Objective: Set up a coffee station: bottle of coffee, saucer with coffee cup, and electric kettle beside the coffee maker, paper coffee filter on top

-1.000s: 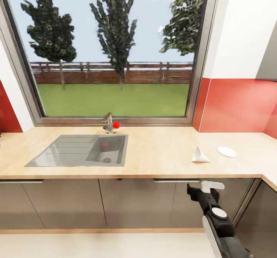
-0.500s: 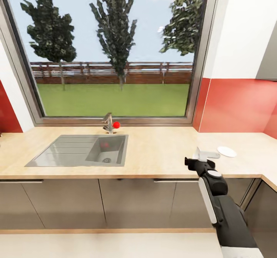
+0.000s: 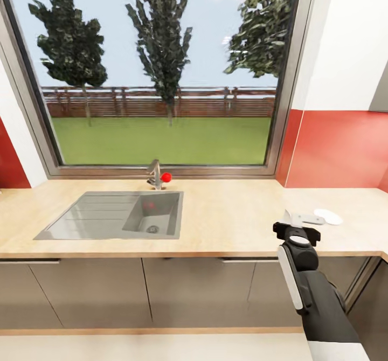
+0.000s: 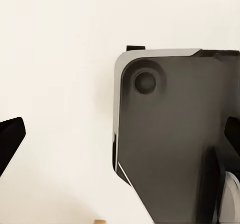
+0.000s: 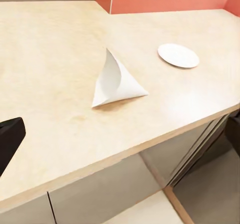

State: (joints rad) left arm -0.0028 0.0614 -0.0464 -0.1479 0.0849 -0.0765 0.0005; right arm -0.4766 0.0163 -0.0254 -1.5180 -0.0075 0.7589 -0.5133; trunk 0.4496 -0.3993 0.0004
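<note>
A white paper coffee filter (image 5: 117,81), cone-shaped, lies on its side on the light wood countertop (image 3: 226,215). A white saucer (image 5: 178,55) rests flat just beyond it, toward the red wall. In the head view my right gripper (image 3: 299,224) hangs at the counter's front edge, covering most of the filter (image 3: 288,216), with the saucer (image 3: 328,216) to its right. The right gripper (image 5: 120,139) is open, its dark fingertips (image 5: 7,139) wide apart and nothing between them. My left gripper (image 4: 120,139) is open beside the robot's dark body. Coffee maker, bottle, cup and kettle are out of view.
A grey sink (image 3: 113,215) with a red-handled faucet (image 3: 156,175) is set into the counter at the left under a big window. Grey cabinet fronts (image 3: 178,291) run below. The counter turns a corner at the far right by the red backsplash (image 3: 339,151).
My right arm has risen from below the counter's edge up to counter height, in front of the filter. The head camera has shifted a little, moving the whole scene down and right.
</note>
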